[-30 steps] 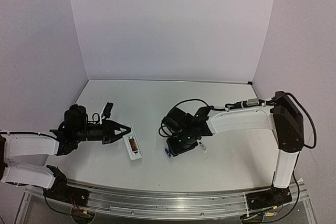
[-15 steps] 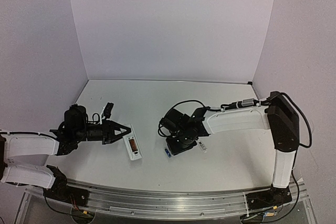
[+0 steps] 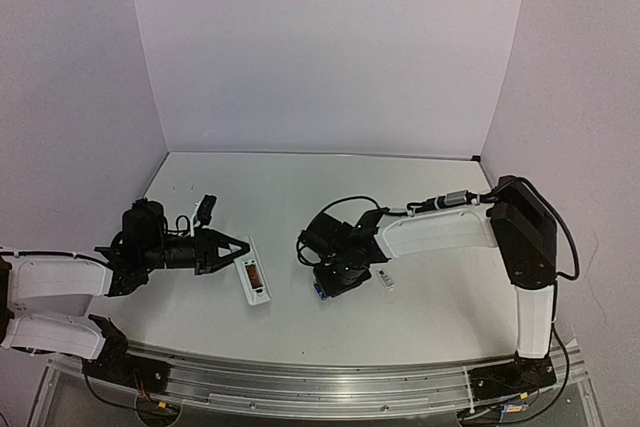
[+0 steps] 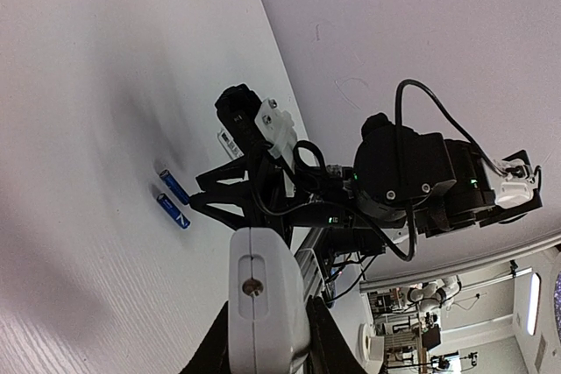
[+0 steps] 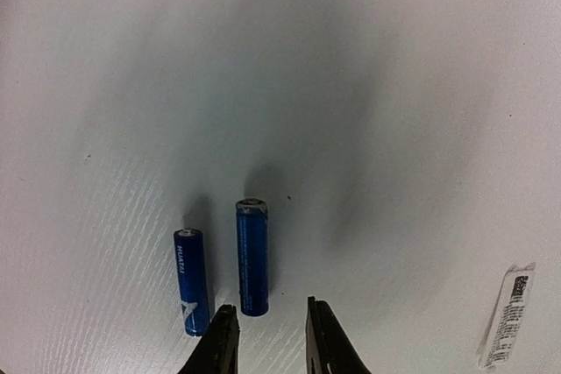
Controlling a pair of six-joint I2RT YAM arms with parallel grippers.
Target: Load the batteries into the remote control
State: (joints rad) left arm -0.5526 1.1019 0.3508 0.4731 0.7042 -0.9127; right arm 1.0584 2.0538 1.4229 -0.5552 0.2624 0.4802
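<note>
The white remote control (image 3: 254,282) is held over the table, and its near end (image 4: 263,295) sits between the jaws of my left gripper (image 3: 238,248), which is shut on it. Two blue batteries (image 5: 252,256) (image 5: 193,279) lie side by side on the table. They also show in the top view (image 3: 319,292) and the left wrist view (image 4: 173,199). My right gripper (image 5: 270,330) is open and empty, low over the table. Its fingertips are just short of the batteries' near ends, and the longer-looking battery lines up with its left finger.
A small white cover piece with a label (image 5: 508,314) lies to the right of the batteries, and shows in the top view (image 3: 385,280) too. The right arm's black cable loops above its wrist (image 3: 345,209). The white walls stand at the back and sides.
My right arm has shifted a little to the left, bringing its gripper over the batteries. My left arm and the remote have not moved.
</note>
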